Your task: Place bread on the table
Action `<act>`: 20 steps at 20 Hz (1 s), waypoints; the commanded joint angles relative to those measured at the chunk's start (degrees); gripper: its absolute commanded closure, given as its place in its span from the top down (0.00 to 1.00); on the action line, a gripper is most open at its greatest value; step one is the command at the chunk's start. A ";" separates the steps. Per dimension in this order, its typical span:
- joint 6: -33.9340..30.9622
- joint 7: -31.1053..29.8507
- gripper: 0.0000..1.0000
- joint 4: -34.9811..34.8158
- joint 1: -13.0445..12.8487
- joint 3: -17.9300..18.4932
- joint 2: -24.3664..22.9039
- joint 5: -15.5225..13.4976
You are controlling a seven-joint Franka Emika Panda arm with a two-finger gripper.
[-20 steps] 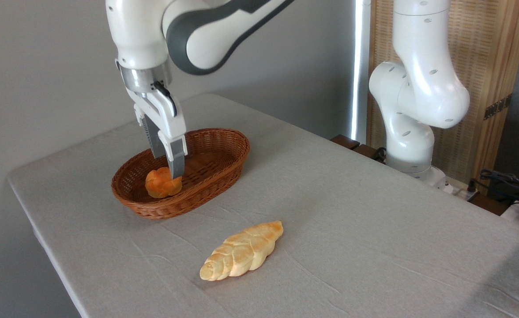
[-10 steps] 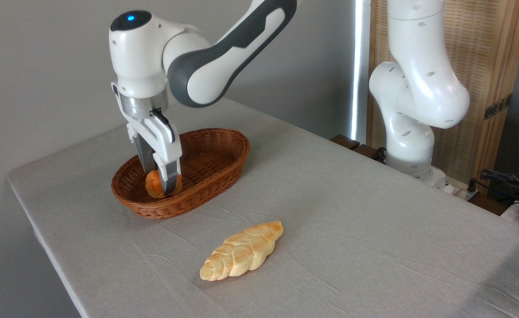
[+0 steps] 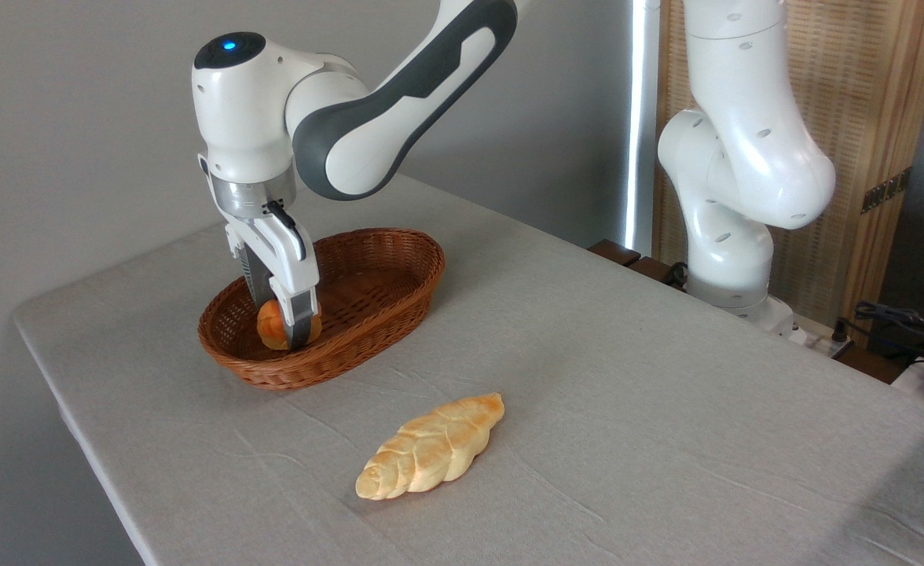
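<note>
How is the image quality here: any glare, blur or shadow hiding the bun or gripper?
Fixed camera: sharp throughout, soft even light. A bright vertical strip behind the arm is blown out. The gripper hides the middle of the bread, which sits shaded inside the basket. Faint shadow falls on the table at lower right.

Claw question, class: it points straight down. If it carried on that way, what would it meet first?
The claw already straddles the bread, so the bun comes first; below that lies the floor of the wicker basket. Whether its fingers already press the bun is unclear.

bread (image 3: 275, 330) in basket (image 3: 383, 295), apparently left end
</note>
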 commanded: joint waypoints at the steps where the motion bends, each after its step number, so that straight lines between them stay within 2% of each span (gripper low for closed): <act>1: 0.30 0.20 0.36 0.06 0.01 0.19 -0.67 0.56; 8: -0.57 0.20 0.37 0.06 0.01 0.45 -1.28 0.56; 11: -2.24 0.20 0.39 0.24 0.27 0.80 -3.04 0.56; 15: -9.52 0.73 0.43 0.33 0.36 3.34 -7.60 0.56; 17: -13.21 3.09 0.44 0.33 0.45 4.23 -9.98 0.47; 20: -19.80 7.65 0.46 0.15 0.36 7.56 -13.93 0.47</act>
